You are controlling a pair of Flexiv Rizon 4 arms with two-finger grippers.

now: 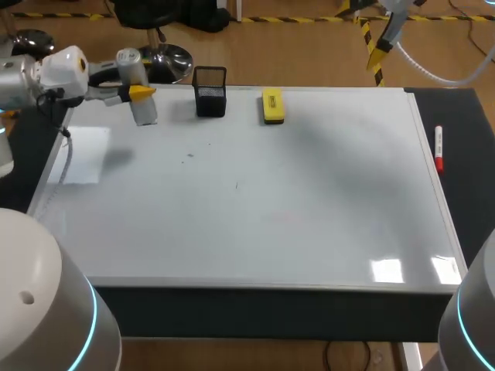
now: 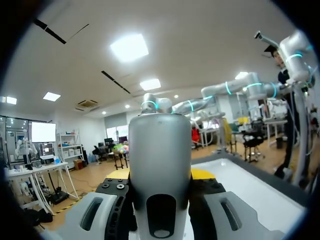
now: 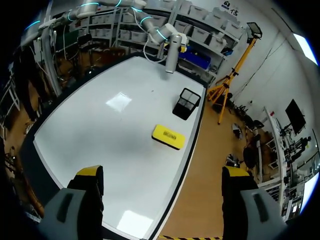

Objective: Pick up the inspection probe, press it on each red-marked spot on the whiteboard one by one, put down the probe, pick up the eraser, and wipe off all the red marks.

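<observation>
The silver, can-shaped inspection probe point(image 1: 138, 86) hangs upright above the far left corner of the whiteboard point(image 1: 255, 201), with my left gripper point(image 1: 141, 93) shut on it. In the left wrist view the probe point(image 2: 160, 160) fills the space between the fingers point(image 2: 224, 215). The yellow eraser point(image 1: 272, 105) lies flat near the board's far edge. My right gripper point(image 3: 162, 182) is open and empty, high above the board's far right side, with the eraser point(image 3: 168, 136) below and ahead of it. Only tiny faint specks point(image 1: 189, 155) show on the board.
A black mesh holder point(image 1: 209, 93) stands between the probe and the eraser, also seen in the right wrist view point(image 3: 186, 103). A red marker pen point(image 1: 438, 147) lies on the dark strip at the right. A pale rectangular patch point(image 1: 81, 154) shows at the board's left.
</observation>
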